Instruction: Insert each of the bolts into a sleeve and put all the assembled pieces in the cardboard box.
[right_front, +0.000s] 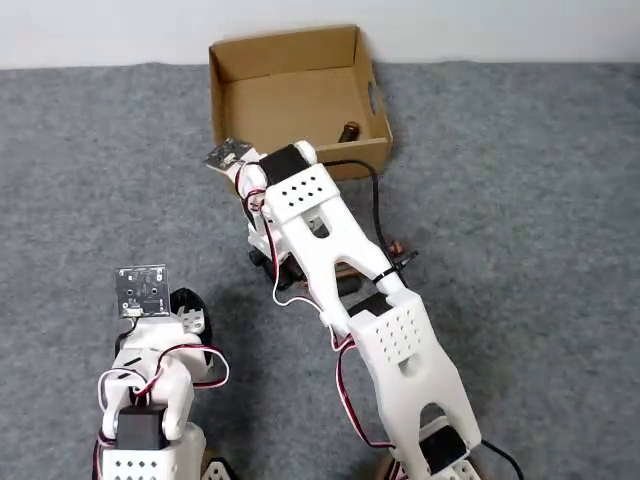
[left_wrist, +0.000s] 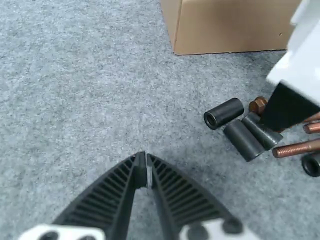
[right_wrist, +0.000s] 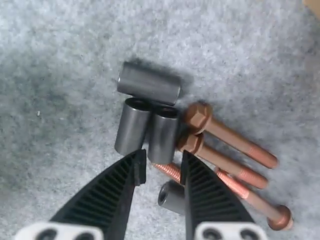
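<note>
So, box (right_front: 230, 100): open, at the far edge of the carpet (right_front: 520, 200); we see one dark piece (right_front: 348, 131) with a copper end inside, against the near wall.
sleeves (right_wrist: 132, 125): four, loose on the carpet near the box front. Two lie side by side and touching, one lies crosswise at their ends, and the fourth sits apart, beside a finger of the right gripper.
bolts (right_wrist: 227, 137): four, copper, none inserted. Two lie parallel with their hex heads against the sleeve pair. The third points the other way, head out.
right gripper (right_wrist: 161, 170): released, jaws apart, low over the pile. The fourth bolt's threaded tip lies in the gap, and we see no contact.
left gripper (left_wrist: 145, 167): clenched on nothing, tips together, over bare carpet, well apart from the pile.
</note>
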